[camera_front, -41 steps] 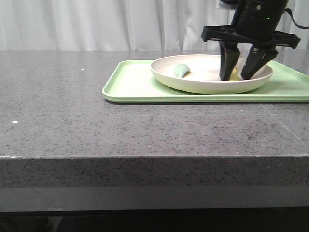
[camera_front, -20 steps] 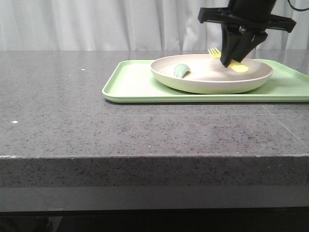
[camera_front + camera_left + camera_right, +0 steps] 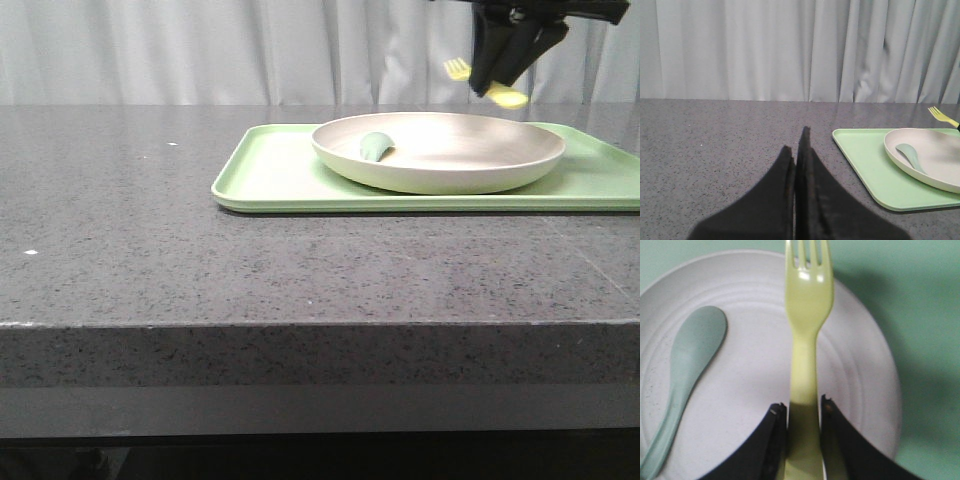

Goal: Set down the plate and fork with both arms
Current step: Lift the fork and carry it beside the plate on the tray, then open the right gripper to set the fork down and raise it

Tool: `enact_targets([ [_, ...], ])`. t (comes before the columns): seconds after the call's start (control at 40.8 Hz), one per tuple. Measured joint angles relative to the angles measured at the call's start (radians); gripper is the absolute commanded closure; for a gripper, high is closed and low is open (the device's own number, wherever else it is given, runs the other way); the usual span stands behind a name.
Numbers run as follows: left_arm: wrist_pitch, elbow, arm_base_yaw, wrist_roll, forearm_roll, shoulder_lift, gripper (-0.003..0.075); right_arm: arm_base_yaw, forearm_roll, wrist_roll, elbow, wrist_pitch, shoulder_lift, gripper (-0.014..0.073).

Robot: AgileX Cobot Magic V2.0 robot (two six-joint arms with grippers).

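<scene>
The off-white plate (image 3: 440,150) rests on the light green tray (image 3: 270,180) at the right of the counter. My right gripper (image 3: 497,75) is shut on the pale yellow fork (image 3: 460,69) and holds it in the air above the plate's far right rim. In the right wrist view the fork (image 3: 807,315) runs between the fingers (image 3: 771,440), gripped at its handle, tines pointing away, over the plate (image 3: 755,370). My left gripper (image 3: 796,150) is shut and empty, above bare counter to the left of the tray (image 3: 865,160). The plate (image 3: 935,150) and fork (image 3: 941,115) show there too.
A grey-green spoon (image 3: 376,146) lies inside the plate on its left side; it also shows in the right wrist view (image 3: 685,370) and the left wrist view (image 3: 910,155). Grey speckled counter (image 3: 150,250) extends left and front. A white curtain hangs behind.
My right gripper closed on the fork in the plate and lifted it up above the plate's far right rim. The plate and spoon stayed put.
</scene>
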Motion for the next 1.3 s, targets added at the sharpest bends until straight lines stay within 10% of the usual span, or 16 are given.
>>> enact_targets([
  [1.029,0.0,0.0,0.0,0.0,0.0,0.0,0.0738,-0.18,-0.006,-0.062,-0.003,0.14,0.129,0.0609],
  [1.298,0.0,0.0,0.0,0.0,0.0,0.0,0.0738,-0.18,-0.006,-0.064,-0.004,0.14,0.133,0.0272],
])
